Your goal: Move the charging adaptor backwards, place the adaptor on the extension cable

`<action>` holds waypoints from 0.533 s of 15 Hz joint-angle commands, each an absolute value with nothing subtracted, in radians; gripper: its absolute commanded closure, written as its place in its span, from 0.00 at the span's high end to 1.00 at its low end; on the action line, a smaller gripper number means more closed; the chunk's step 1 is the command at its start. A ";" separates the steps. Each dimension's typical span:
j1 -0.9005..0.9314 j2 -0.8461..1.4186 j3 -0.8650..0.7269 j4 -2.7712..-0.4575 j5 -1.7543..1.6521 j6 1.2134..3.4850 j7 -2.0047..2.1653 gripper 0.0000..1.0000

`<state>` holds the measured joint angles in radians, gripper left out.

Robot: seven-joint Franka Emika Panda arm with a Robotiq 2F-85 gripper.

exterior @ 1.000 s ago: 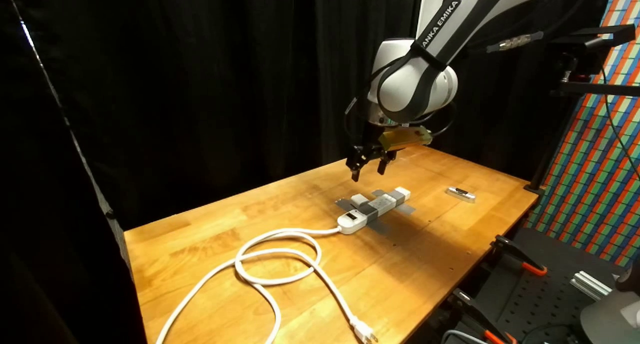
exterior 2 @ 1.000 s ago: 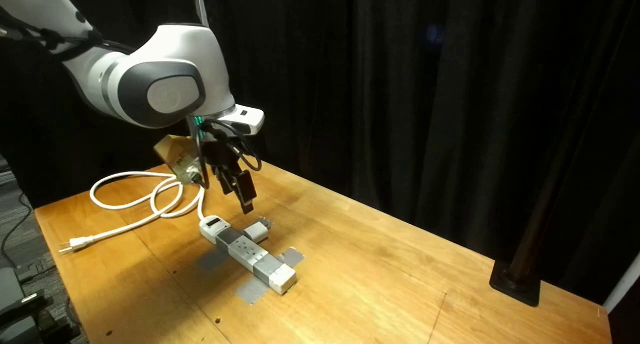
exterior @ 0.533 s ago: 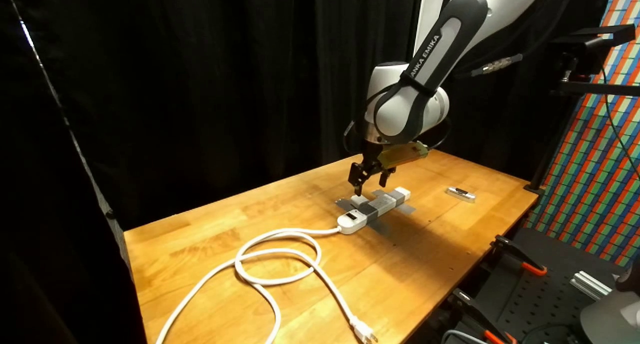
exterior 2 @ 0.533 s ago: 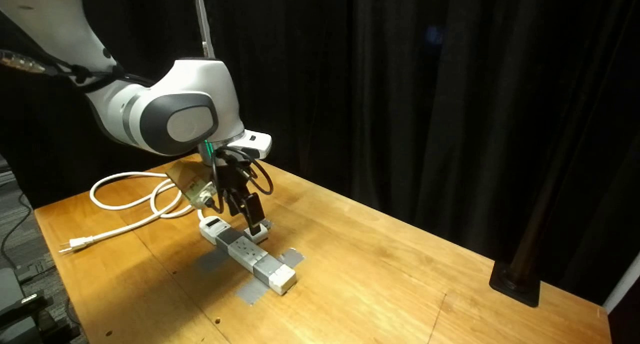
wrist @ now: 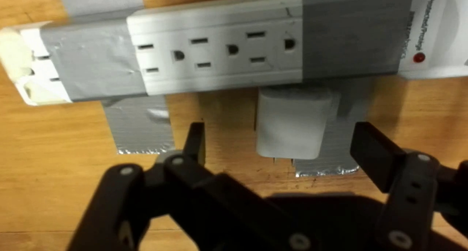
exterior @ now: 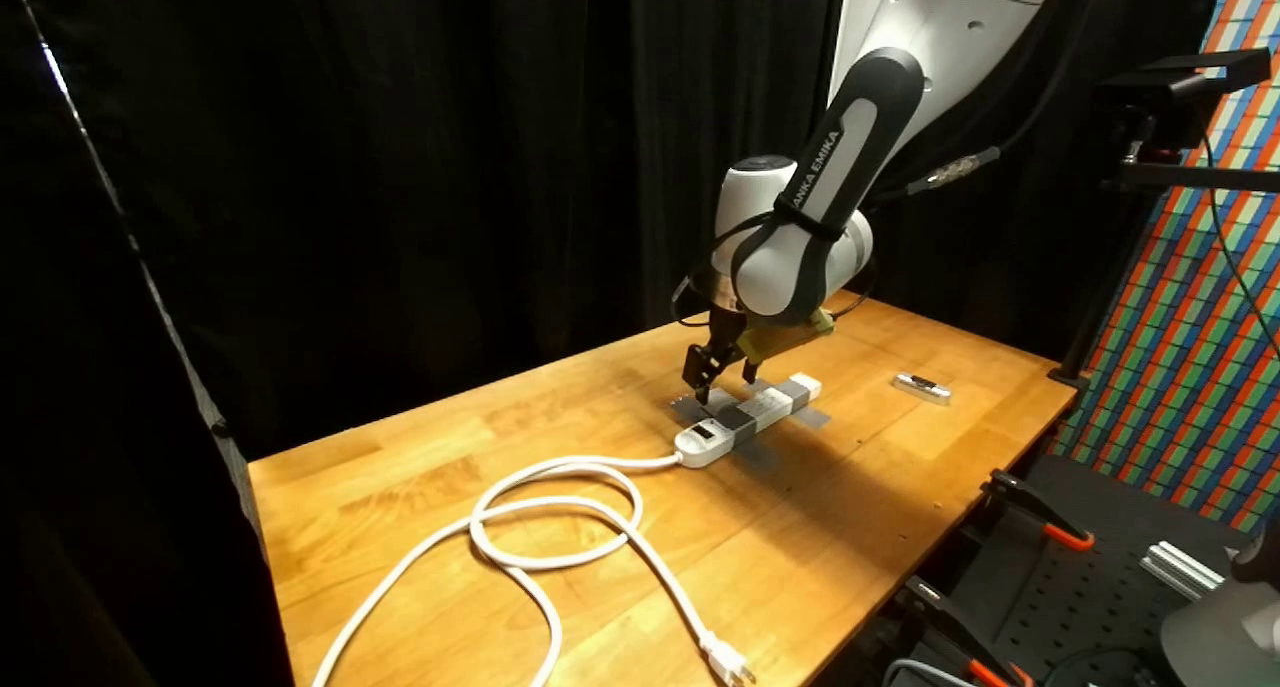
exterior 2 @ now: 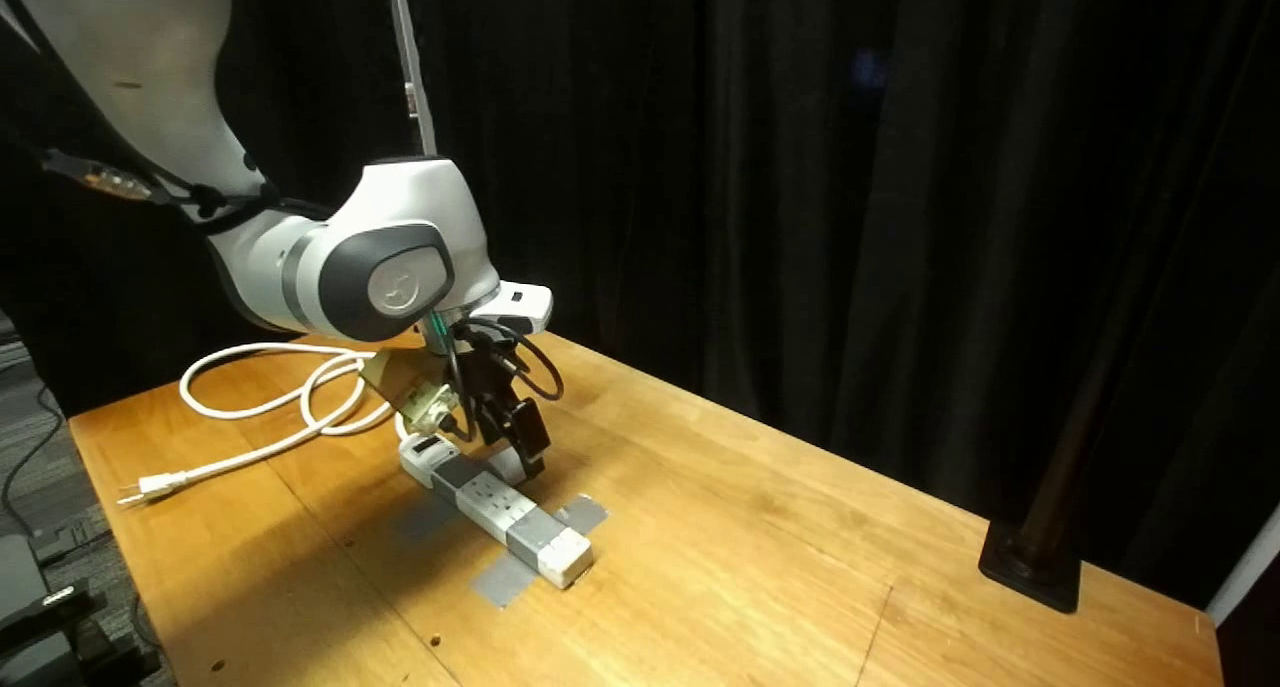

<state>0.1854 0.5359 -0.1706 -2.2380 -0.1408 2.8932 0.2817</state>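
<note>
Pincer (wrist: pixel 280 143) jaws stand apart, the charging adaptor (wrist: pixel 292 124) unheld between them, the power strip (wrist: pixel 218 48) just ahead. Grasping seems the step in hand; next, they should close squarely before any lift.

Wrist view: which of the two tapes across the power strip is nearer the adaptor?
The tape beside the red light: the adaptor overlaps its tail in this view. The other tape, near the yellowish end, is farther off.
</note>
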 commanded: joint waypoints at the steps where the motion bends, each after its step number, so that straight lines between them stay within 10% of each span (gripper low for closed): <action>1: 0.249 0.596 -0.225 -2.189 -0.154 2.932 0.319 1.00; 2: 0.262 0.607 -0.238 -2.183 -0.156 2.938 0.323 0.75; 8: 0.264 0.622 -0.246 -2.159 -0.125 2.895 0.315 0.35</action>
<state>0.2541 0.6085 -0.2302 -2.1900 -0.1391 2.9131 0.3019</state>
